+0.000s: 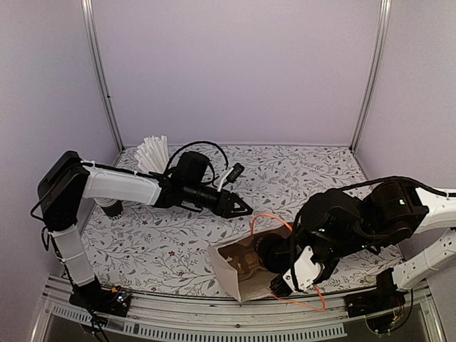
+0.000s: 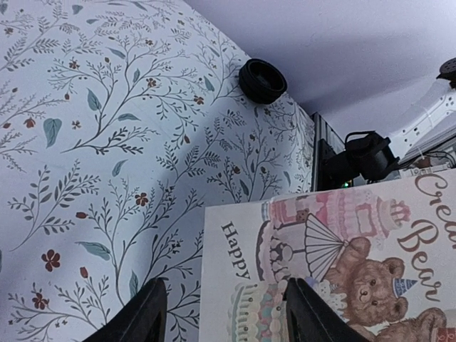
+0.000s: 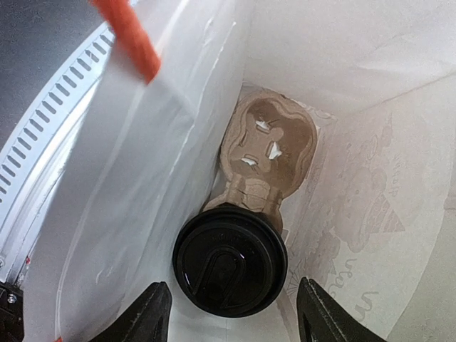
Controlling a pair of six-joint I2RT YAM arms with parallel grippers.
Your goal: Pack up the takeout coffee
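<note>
The right gripper (image 3: 234, 285) is holding its fingers (image 3: 153, 317) spread and released, gripping nothing, as it is reaching into the mouth of a white paper bag (image 3: 342, 64). Just beyond them the takeout coffee (image 3: 229, 263), a small black paper cup with a round black plastic lid, is sitting deep in the bag, in one socket of a brown moulded pulp carrier (image 3: 271, 149). A sliver of bag is showing between the lid and each finger. An orange handle (image 3: 128, 35) is crossing the bag's rim. The left gripper (image 2: 225, 285) is likewise hanging released, hovering over the floral tablecloth (image 2: 107, 142) and the bag's teddy-bear print.
</note>
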